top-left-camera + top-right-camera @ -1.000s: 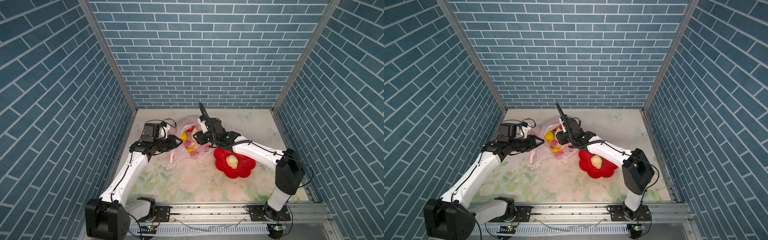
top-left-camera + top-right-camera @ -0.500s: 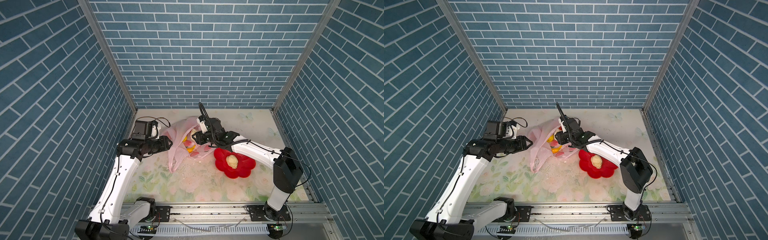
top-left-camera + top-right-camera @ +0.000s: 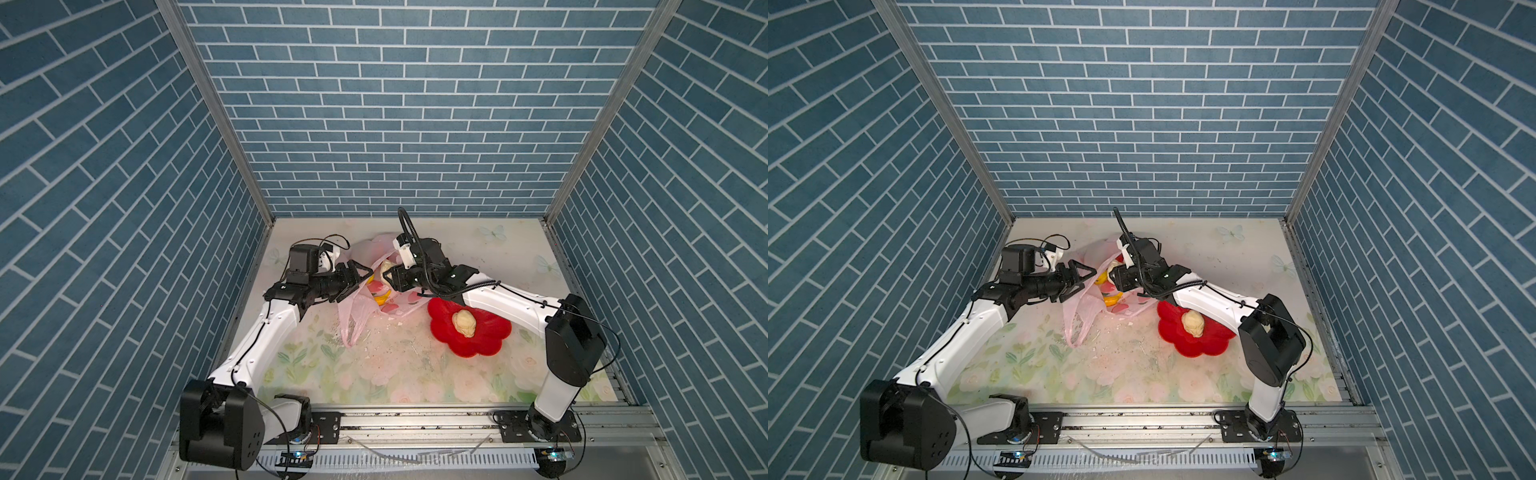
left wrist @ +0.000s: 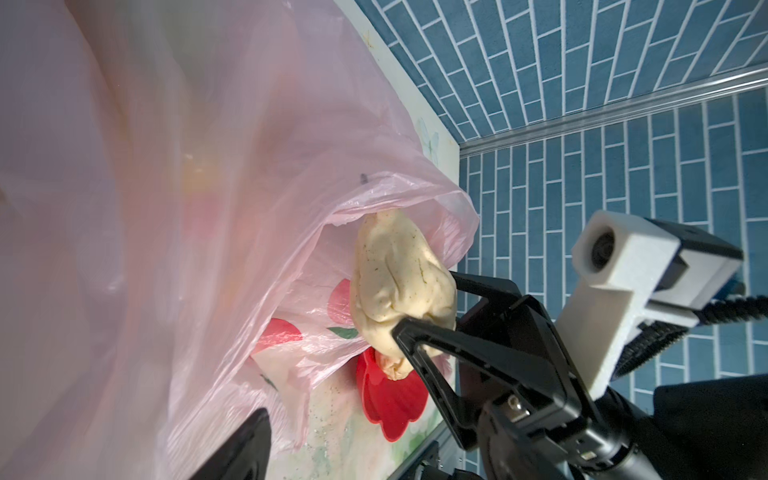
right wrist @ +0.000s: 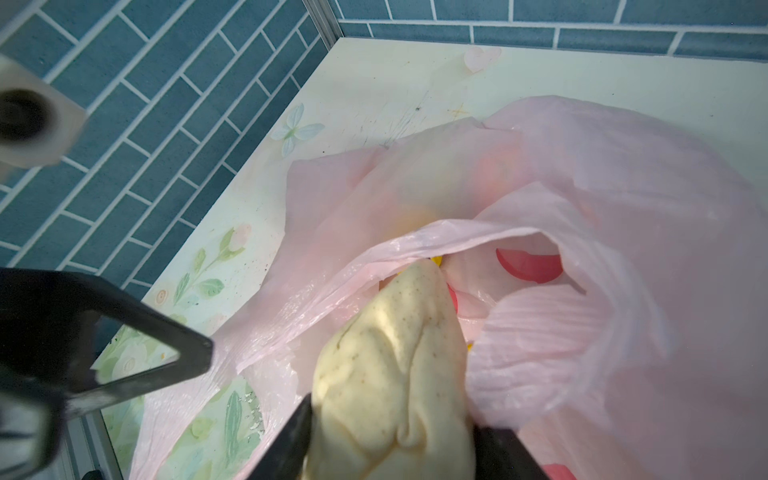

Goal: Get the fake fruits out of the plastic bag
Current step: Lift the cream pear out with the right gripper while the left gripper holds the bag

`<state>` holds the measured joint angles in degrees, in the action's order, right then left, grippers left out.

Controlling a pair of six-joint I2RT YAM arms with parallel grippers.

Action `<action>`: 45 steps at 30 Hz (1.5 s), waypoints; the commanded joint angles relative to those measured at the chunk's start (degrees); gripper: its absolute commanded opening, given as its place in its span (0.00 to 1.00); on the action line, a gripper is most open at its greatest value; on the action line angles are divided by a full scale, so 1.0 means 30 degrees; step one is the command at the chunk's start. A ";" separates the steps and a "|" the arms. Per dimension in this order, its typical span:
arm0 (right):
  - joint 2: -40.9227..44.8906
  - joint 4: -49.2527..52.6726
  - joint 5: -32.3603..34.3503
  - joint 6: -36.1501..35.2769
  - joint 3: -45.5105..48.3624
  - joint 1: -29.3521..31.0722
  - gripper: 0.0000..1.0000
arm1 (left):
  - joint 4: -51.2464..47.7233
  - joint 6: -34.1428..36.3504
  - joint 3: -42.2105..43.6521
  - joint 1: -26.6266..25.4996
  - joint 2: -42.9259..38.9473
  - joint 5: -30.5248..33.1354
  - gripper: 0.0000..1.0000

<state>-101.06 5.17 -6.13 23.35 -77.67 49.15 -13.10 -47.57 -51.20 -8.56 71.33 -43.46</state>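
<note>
Blue brick walls [image 3: 395, 124] close in the table [image 3: 395, 374] at the left, back and right, and a metal rail [image 3: 415, 419] runs along its near edge. In both top views the widest open stretch of table lies at lower middle, between the two arm bases, and is dusted with crumbs. A second open stretch fills the upper right, behind the right arm [image 3: 511, 307].

The left arm [image 3: 270, 332] slants up from the lower left corner, close along the left wall. The plastic bag [image 3: 353, 320] lies left of centre between the two wrists, with a handle loop trailing toward the near edge. The red dish [image 3: 478, 345] sits just right of the bag, partly under the right forearm, and carries one cream fruit [image 3: 464, 323].

The right jaws are clamped on a second cream fruit [image 4: 399, 282] at the bag's mouth, its tip under the rim film. The left jaws stand spread apart at the bag's left edge, one finger [image 5: 183, 353] against the film. A yellow fruit [image 3: 380, 296] shows inside the bag, below the gripped one.
</note>
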 commanded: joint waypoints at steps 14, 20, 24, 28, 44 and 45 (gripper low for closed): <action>-0.0541 -0.1074 -0.0446 -0.0065 0.0094 -0.0081 0.46 | 1.0914 -0.6229 0.0903 -0.1247 0.4338 -0.1547 0.84; -0.0603 -0.1340 -0.0388 -0.0050 0.0053 -0.0115 0.45 | 1.2099 -0.6915 0.0836 -0.1739 0.5266 -0.1692 0.84; -0.0772 -0.1487 -0.0407 0.0008 -0.0092 -0.0122 0.45 | 1.2560 -0.7183 0.0836 -0.2082 0.5620 -0.1692 0.82; -0.0904 -0.1543 -0.0403 0.0038 -0.0143 -0.0101 0.45 | 1.3253 -0.7669 0.0952 -0.2215 0.5840 -0.1706 0.70; -0.0673 -0.1345 -0.0242 0.0419 0.0297 -0.0145 0.65 | 1.4417 -0.8488 0.1246 -0.2216 0.5945 -0.1819 0.32; -0.0547 -0.1216 -0.0260 0.0455 0.0364 -0.0138 0.68 | 1.4391 -0.8463 0.1218 -0.2216 0.5898 -0.1857 0.32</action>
<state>-102.56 1.34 -6.83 23.03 -77.67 48.47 25.85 -73.36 -47.42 -14.22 89.62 -47.00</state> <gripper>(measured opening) 0.671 0.476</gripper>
